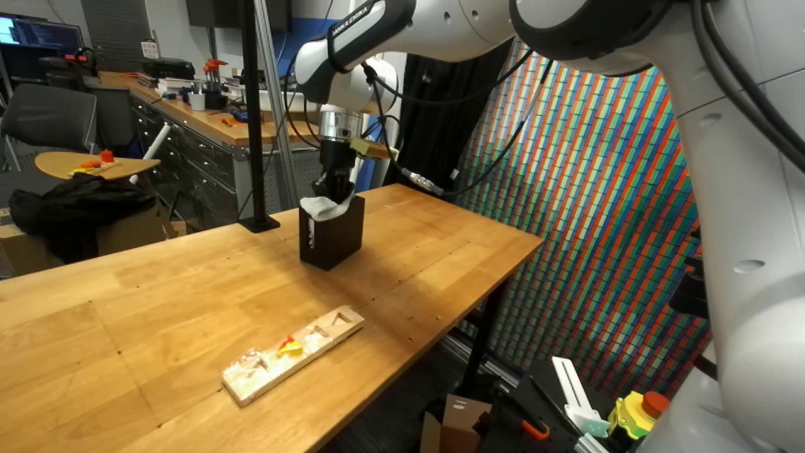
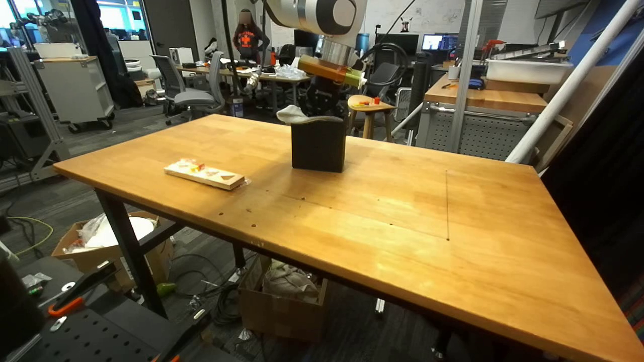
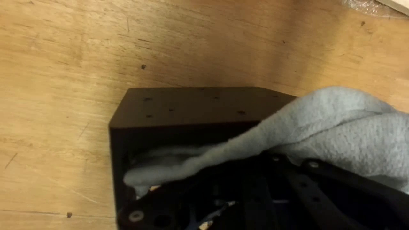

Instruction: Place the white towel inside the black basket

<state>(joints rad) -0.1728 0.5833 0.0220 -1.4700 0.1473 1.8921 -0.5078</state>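
Overhanging a boxy black basket [image 2: 318, 148], fuzzy rumpled white towel [image 3: 306, 126], jointed dark fingers [image 3: 305, 189], grip impossible to tell.

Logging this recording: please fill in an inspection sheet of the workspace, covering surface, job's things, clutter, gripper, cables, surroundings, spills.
Surface: wooden table, dotted with small holes.
Job's things: black basket upright on the table; towel partly inside, part sticking out past the rim.
Clutter: wooden board carrying red and yellow pieces, with clear wrap; apart from the basket.
Gripper: down at the basket's top, by the towel; fingertips hidden, open or shut cannot be told.
Cables: dark, running along the arm.
Surroundings: person beyond the table; cardboard box on the floor.
Spills: nothing seen.
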